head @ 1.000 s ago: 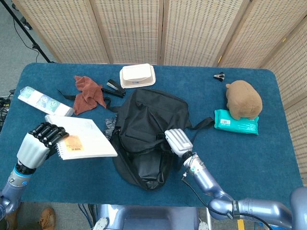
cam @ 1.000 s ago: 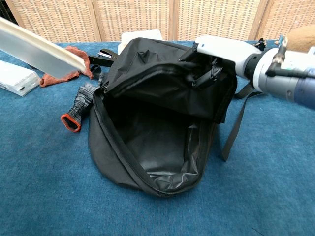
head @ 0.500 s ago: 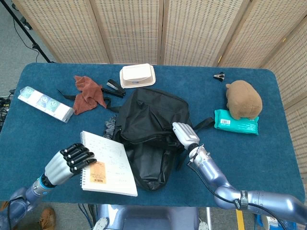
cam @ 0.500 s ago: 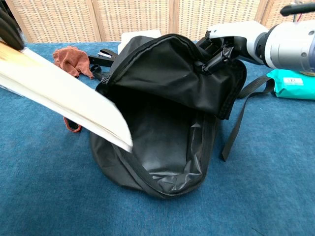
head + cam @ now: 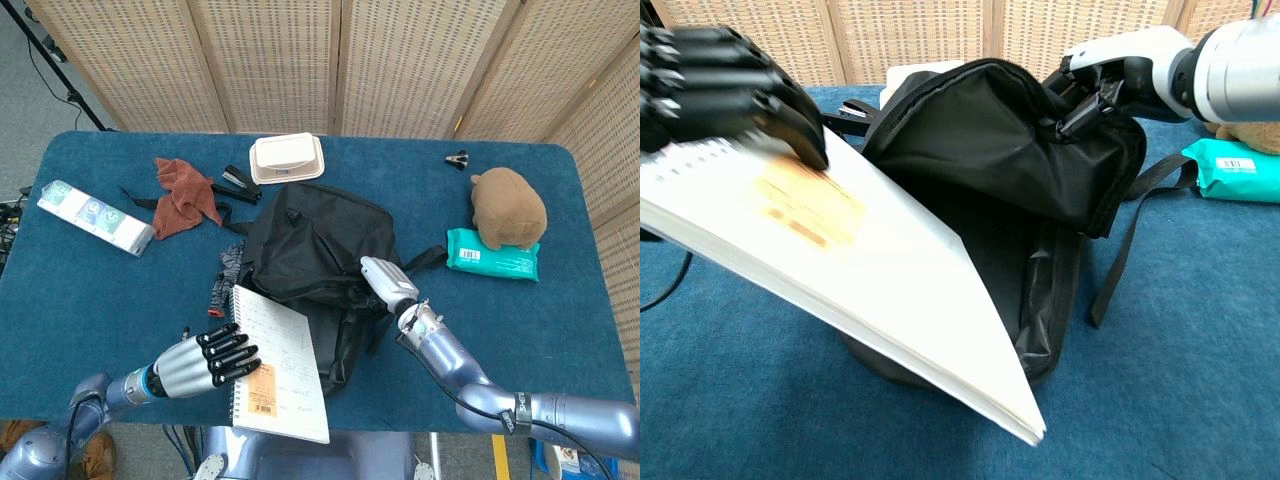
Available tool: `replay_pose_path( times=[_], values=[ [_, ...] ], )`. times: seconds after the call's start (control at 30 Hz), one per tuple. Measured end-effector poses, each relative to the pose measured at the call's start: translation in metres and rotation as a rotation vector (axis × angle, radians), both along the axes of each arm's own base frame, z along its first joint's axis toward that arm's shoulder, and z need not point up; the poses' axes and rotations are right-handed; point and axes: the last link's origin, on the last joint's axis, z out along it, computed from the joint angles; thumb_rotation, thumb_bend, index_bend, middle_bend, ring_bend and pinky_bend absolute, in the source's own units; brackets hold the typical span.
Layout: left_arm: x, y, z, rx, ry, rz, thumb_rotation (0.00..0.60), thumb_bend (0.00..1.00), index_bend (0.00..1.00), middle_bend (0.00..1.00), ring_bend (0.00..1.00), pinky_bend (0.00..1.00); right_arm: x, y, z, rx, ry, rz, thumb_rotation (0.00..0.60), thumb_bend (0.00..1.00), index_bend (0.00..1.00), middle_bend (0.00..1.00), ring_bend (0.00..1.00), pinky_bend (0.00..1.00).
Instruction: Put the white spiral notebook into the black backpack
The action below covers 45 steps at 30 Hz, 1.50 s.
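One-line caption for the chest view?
Left hand angles the white spiral notebook toward the open black fabric backpack, held up by the right hand.

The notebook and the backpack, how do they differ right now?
The white spiral notebook is flat, stiff and held tilted by the left hand; the black backpack is soft, crumpled and lies on the table, its opening lifted by the right hand. Each is gripped by one hand.
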Motion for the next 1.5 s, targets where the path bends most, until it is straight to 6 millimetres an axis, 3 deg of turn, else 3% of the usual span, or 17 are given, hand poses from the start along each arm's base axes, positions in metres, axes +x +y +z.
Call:
replay_pose_path(
  times=[0.27,0.47,1.1,1.5],
  values=[
    [0.010,-0.001,-0.033,-0.038,0.090,0.000,0.600,0.49,0.79,0.63,0.50,0.52,-0.004,-0.001,0.006,0.006,-0.003,-0.001,0.600,0.67,0.62,0.59,0.54,0.64],
    [0.012,0.003,-0.043,-0.050,0.151,0.007,0.600,0.48,0.79,0.63,0.50,0.52,-0.004,0.001,0.010,0.013,-0.007,0.013,0.600,0.67,0.62,0.59,0.54,0.64],
    [0.010,0.040,-0.061,0.039,0.434,0.020,0.600,0.46,0.79,0.62,0.48,0.51,0.014,0.021,0.013,0.113,-0.002,0.099,0.600,0.67,0.62,0.60,0.54,0.64],
    [0.018,0.063,-0.067,0.155,0.524,0.055,0.600,0.46,0.79,0.60,0.47,0.51,0.013,0.021,0.013,0.125,0.000,0.092,0.600,0.67,0.62,0.60,0.54,0.64]
  ],
)
